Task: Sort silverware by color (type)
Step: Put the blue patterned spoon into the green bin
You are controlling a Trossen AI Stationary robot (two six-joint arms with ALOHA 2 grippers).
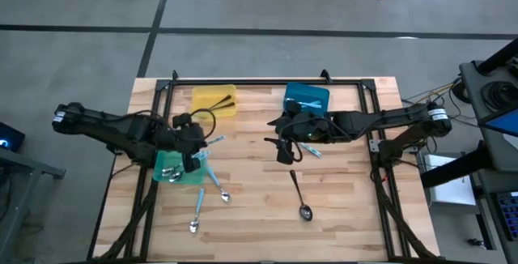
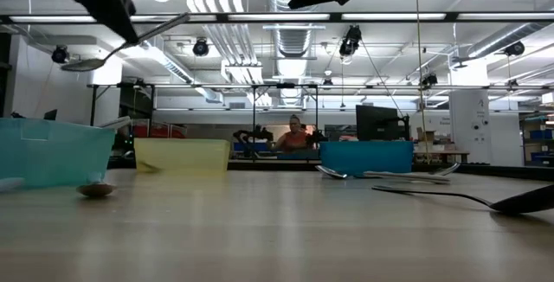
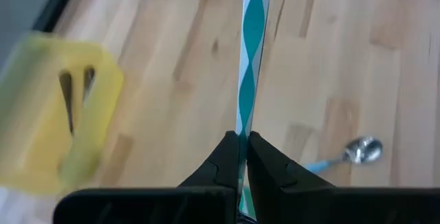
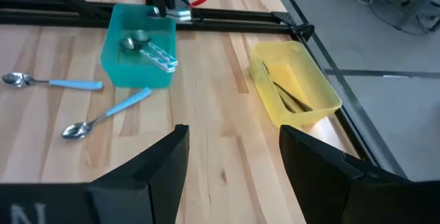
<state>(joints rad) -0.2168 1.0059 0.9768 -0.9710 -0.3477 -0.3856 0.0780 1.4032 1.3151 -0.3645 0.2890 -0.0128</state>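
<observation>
- Left gripper [image 1: 194,155]: raised over the green bin [image 1: 172,172] at the table's [image 1: 340,215] left side. The left wrist view shows its fingers [image 3: 227,159] pressed together on a spoon handle with a teal-and-white twisted pattern [image 3: 250,59]; in the low view the spoon's bowl [image 2: 82,64] hangs in the air, clear of the table.
- Green bin: holds silver spoon bowls [image 4: 134,42] with light blue handles.
- Two blue-handled spoons [image 1: 197,214] lie loose on the wood just in front of the green bin; the right wrist view shows them side by side [image 4: 103,117].
- Yellow bin [image 1: 214,100]: at the table's back, left of centre, holding dark utensils [image 4: 289,99].
- Dark spoon [image 1: 299,197]: lies alone on the table right of centre, bowl toward the front edge.
- Right gripper [image 1: 285,152]: hangs over the middle of the table, in front of the blue bin [image 1: 307,96]; its jaws are about half open with nothing between them.
- Blue bin: at the table's back, right of centre, with light utensils inside.
</observation>
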